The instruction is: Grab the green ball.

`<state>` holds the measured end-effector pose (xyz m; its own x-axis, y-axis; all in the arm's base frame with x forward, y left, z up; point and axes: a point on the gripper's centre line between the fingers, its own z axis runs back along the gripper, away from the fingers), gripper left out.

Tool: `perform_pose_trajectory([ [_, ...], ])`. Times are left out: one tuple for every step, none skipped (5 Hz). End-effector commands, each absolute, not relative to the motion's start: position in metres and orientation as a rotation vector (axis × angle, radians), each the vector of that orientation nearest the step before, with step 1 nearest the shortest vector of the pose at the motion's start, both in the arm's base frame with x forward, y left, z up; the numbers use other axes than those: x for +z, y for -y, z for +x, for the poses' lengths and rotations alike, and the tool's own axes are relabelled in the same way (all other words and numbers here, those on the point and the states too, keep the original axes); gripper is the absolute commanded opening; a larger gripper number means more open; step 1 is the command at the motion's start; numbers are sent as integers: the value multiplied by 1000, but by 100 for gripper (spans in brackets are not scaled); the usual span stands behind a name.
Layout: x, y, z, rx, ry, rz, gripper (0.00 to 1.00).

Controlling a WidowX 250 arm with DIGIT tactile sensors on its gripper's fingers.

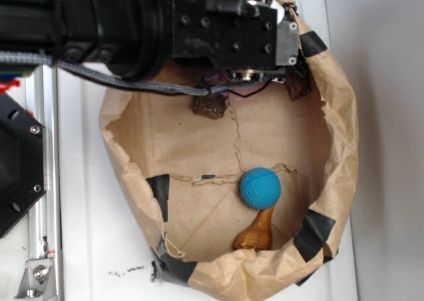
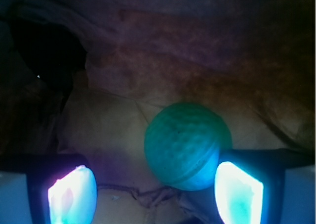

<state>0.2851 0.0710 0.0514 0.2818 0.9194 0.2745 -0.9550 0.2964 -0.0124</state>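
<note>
Two glowing pads (image 2: 72, 194) of my gripper (image 2: 155, 194) stand open around the small mint-green foam ball (image 2: 186, 145), which sits nearer my right pad on the brown paper bag's floor (image 2: 113, 135), so I should centre before closing.

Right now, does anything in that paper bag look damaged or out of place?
The paper bag is crumpled and patched with black tape, and its floor shows a tear line near the blue ball. A brown wooden piece lies tilted against that ball. In the wrist view the green ball sits off-centre, close to one finger of the gripper.
</note>
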Motion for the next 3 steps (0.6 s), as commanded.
perform_pose_trajectory([
  [69,-100,283,1311,280,168,100],
  [55,-107,287,1318,267,216,100],
  [45,-107,288,1314,261,238,100],
])
